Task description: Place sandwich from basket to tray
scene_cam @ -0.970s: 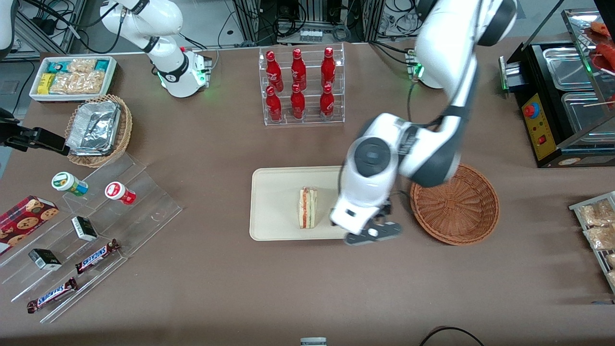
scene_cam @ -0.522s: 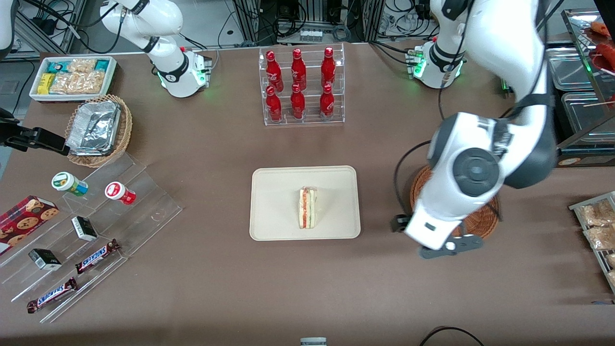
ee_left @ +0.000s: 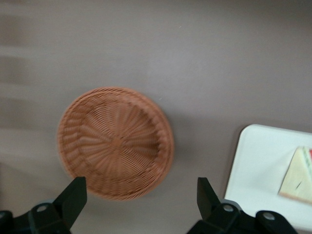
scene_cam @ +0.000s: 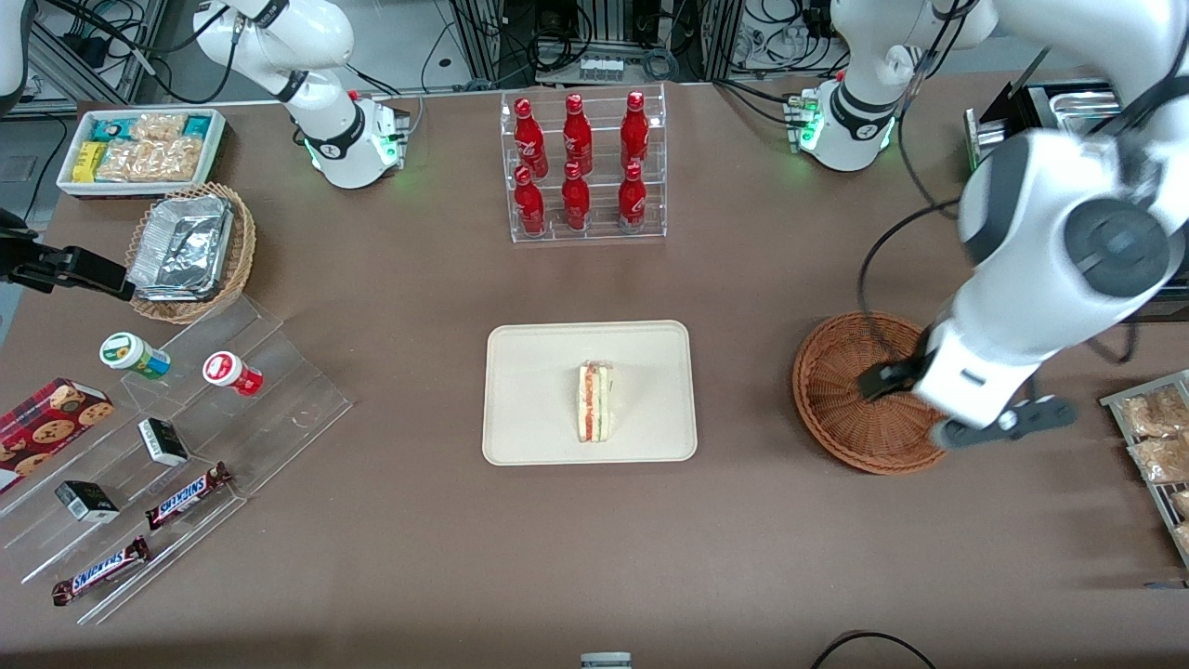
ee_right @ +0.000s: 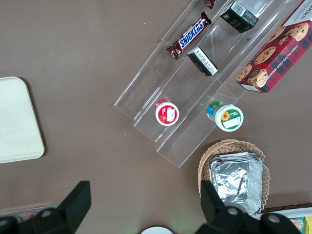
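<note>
The sandwich (scene_cam: pixel 595 402) already lies on the tray (scene_cam: pixel 529 372), the basket (scene_cam: pixel 850 409) is empty, and the hand (ee_left: pixel 139 207) hangs above the basket's edge with fingers apart, holding nothing.

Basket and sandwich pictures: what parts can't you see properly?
- Front view: the arm covers part of the basket's rim and the open gripper above it.
- Left wrist view: the picture edge cuts off the sandwich and most of the tray.
</note>
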